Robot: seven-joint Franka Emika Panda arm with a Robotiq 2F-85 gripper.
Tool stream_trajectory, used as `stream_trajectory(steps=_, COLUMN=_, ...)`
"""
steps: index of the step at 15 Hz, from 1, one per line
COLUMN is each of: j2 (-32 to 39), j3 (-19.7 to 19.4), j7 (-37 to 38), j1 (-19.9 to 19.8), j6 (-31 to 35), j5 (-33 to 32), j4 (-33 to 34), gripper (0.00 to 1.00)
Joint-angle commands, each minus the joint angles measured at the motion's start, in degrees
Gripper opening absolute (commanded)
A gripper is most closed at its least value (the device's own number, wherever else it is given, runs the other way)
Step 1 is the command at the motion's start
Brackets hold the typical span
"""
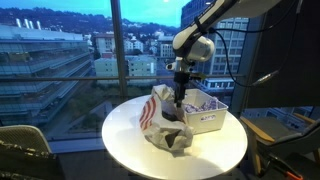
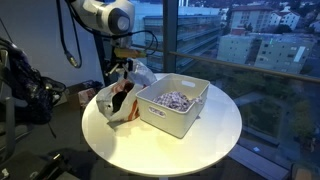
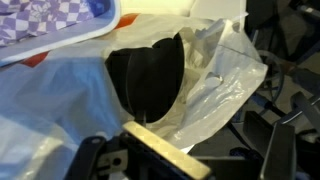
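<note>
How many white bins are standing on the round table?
1. The white bin stands on the round table, beside the crumpled plastic bag under the tool. No other one is hidden behind the bag.

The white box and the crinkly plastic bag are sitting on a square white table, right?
No, the white table is round, not square, as you can see in both exterior views. The white rectangular plastic box and the crinkly plastic bag do sit on it.

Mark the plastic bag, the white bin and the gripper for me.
plastic bag (image 3: 215, 100): wrist view, crinkled right side.
white bin (image 2: 193, 112): exterior view, near side wall.
gripper (image 1: 181, 98): exterior view, between fingertips.
</note>
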Motion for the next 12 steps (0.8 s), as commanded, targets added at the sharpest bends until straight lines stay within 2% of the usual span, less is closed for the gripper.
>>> stream_trajectory(steps=1, j2=3.31, j3=1.55, j7=-3.71, j1=-1.33, j6=9.36, j5=3.95, j4=-1.49, gripper=1.0)
stream_trajectory(steps=5, j2=4.99, j3=2.09, j7=-4.93, j1=-2.35, j6=13.63, j5=4.25, j4=-2.7, gripper=1.0)
stream_trajectory(steps=7, j2=6.42, j3=1.33, j7=-3.58, j1=-2.01, j6=14.98, j5=2.27, j4=-2.74, gripper=1.0)
stream_trajectory(steps=12, j2=10.69, j3=-0.28, j7=-1.34, j1=-1.9, j6=24.44, j5=-3.71, j4=-2.89, gripper=1.0)
